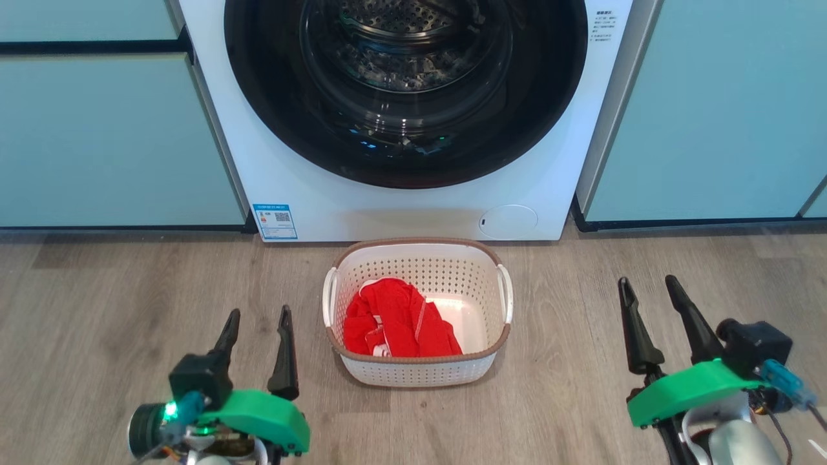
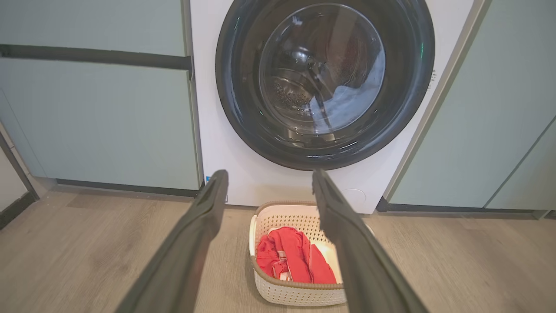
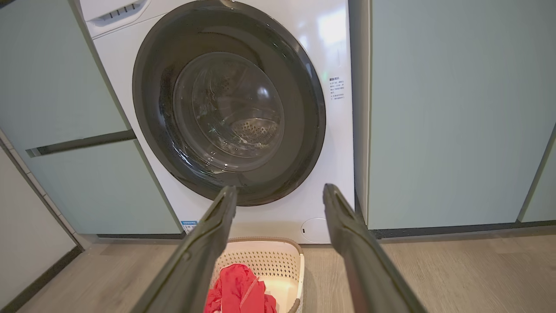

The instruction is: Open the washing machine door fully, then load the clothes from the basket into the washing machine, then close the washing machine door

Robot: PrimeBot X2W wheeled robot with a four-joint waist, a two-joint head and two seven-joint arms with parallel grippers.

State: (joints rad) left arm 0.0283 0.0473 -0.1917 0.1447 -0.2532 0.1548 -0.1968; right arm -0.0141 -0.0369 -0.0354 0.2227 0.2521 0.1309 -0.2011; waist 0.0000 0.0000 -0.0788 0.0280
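- The left gripper [image 1: 259, 312] hangs low over the floor [image 1: 129, 290] with its two dark fingers spread wide apart and nothing between them.
- The right gripper [image 1: 647, 281] is the same: fingers wide apart, holding nothing, tips pointing toward the washer.
- Both grippers are clear of everything, one on each side of the basket [image 1: 420, 271] and apart from it.
- The basket stands on the floor between them, just in front of the washing machine [image 1: 400, 213] and a little nearer the left gripper.
- The clothes [image 1: 397, 320] lie in a red heap inside the basket, on its left half. The right part of the basket's base is bare.
- The washing machine door [image 1: 278, 116] is shut, its black rim flat against the white front. The steel drum [image 1: 400, 39] shows through the glass.
- Low on the front of the machine are a blue label [image 1: 274, 221] at the left corner and a small round panel [image 1: 508, 221] toward the right.
- Pale teal cabinets [image 1: 116, 135] stand on both sides of the machine.
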